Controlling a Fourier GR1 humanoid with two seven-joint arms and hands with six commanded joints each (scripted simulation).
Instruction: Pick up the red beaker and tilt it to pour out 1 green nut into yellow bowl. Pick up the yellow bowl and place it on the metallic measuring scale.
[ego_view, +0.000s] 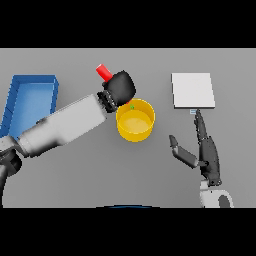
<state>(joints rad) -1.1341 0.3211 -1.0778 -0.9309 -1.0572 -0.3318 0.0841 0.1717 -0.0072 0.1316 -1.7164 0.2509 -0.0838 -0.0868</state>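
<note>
The left hand (120, 88) is curled round the red beaker (103, 72) and holds it just beyond the far-left rim of the yellow bowl (135, 120). Only the beaker's upper end shows past the hand, pointing up and to the left, away from the bowl; its long axis slants from there down toward the bowl, so the hidden mouth appears to face the bowl's inside. A small green nut (132, 106) shows right at the bowl's far rim, just under the hand; whether it is in the air or already resting inside I cannot tell. The pouring step looks to be at or near its end.

The bowl stands on the grey desk (90, 170) about midway across. The scale (193, 90), a pale square plate, lies to the bowl's right and a little farther back, well apart from it. The right hand (202, 147) rests near the desk below the scale, fingers straight and thumb spread, holding nothing. It lies to the right of the bowl, in front of the scale, and is free, so it seems better placed to carry the bowl. A blue tray (30, 95) sits at the far left.
</note>
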